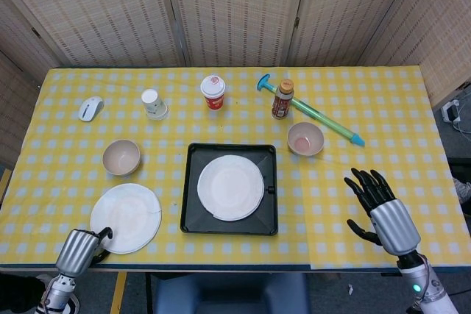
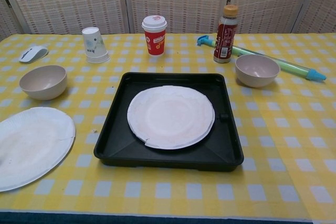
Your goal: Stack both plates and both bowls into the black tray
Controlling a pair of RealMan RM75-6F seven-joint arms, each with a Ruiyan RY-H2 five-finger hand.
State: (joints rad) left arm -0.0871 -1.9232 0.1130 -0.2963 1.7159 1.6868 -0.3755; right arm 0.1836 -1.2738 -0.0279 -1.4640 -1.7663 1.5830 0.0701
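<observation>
black tray — glossy plastic | plates — matt paper | tablecloth — checked cloth

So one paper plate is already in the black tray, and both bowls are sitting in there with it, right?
Not quite. One plate does lie in the black tray, but both bowls are outside it on the tablecloth: one bowl to the tray's left, the other bowl to its upper right. The head view shows this.

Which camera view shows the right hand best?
The head view: the right hand appears whole near the table's front right edge, fingers spread, holding nothing. The chest view does not show it at all, only the black tray and tableware.
</observation>
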